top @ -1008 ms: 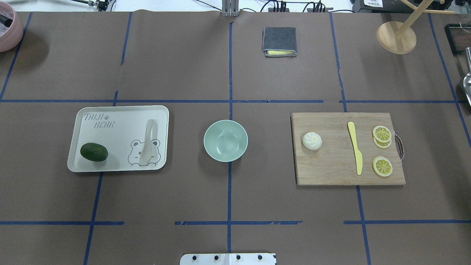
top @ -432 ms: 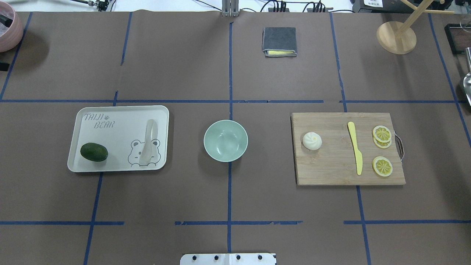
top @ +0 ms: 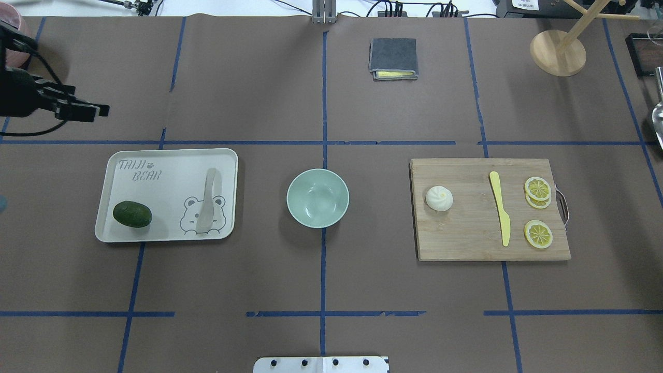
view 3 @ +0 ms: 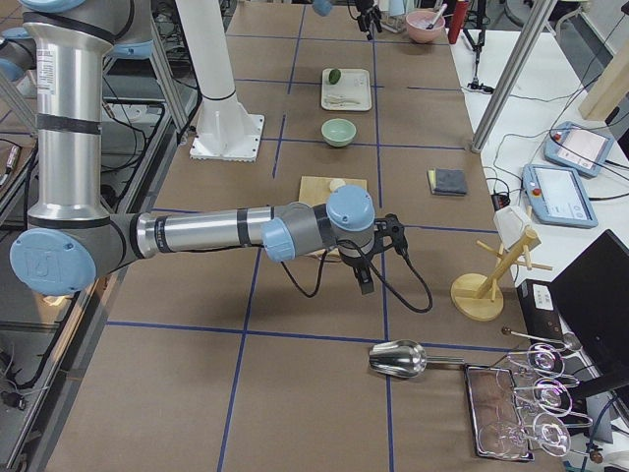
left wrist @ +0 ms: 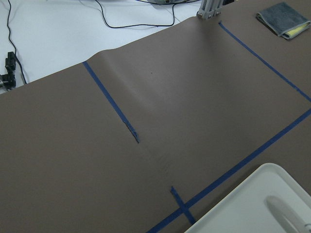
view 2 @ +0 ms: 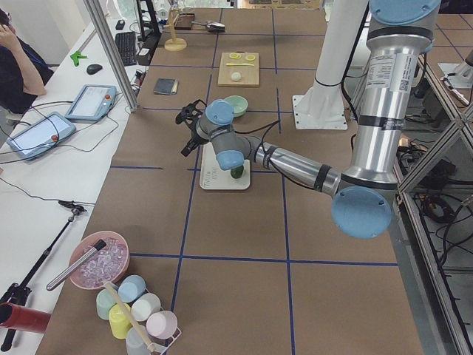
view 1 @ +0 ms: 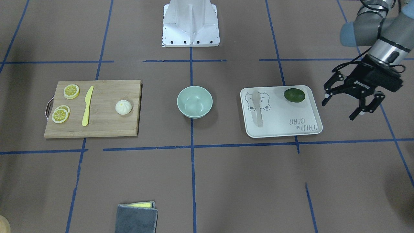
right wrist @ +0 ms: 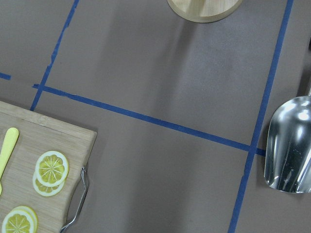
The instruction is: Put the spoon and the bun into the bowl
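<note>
Left end effector (view 1: 338, 110) — spread wide open, hovering over the desk (view 1: 226, 181) just off the tray's (view 1: 284, 113) avocado (view 1: 294, 95) end. Right end effector (view 3: 366, 267) off the cutting board's (top: 466, 233) handle end — wide open. Spoon (top: 209, 199) lying on the tray across the bear print (top: 189, 221); bun (top: 439, 198) on the cutting board; bowl (top: 317, 198) between tray and board.

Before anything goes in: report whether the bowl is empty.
Empty: the bowl shows a bare inside; the spoon and the bun lie outside it.
</note>
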Motion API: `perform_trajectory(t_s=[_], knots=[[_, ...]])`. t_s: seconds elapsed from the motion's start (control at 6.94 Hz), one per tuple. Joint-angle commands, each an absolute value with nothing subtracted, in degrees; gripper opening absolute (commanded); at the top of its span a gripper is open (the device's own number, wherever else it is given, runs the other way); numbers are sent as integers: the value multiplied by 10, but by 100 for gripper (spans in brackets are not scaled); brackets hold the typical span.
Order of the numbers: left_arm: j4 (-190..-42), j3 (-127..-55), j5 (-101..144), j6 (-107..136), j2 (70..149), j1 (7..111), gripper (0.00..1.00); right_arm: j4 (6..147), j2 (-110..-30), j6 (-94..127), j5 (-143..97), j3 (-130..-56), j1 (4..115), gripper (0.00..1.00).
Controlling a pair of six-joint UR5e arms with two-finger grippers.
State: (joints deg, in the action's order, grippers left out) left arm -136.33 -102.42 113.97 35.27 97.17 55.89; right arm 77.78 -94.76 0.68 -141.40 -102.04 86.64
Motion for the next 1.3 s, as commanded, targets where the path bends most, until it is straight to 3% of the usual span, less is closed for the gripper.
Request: perform_trajectory(t_s=[0.0, 0.29, 0.43, 0.58, 0.86, 1.15], knots=[[-1158, -1044, 1070, 468, 1046, 450, 100, 778, -948, 6, -1413, -1020, 867, 100], [-1095, -1015, 993, 587, 1093, 358, 98, 778, -951, 6, -1413, -1020, 867, 100], [-1096, -1012, 973, 645, 1102, 336, 87, 778, -951, 6, -1413, -1020, 866, 100], [-1096, -1006, 956, 662, 1102, 314, 82, 778, -951, 6, -1413, -1020, 867, 100], [-1108, -984, 954, 660, 1102, 313, 81, 778, -952, 6, -1413, -1020, 867, 100], [-1114, -974, 954, 660, 1102, 313, 72, 778, -952, 6, -1413, -1020, 867, 100]])
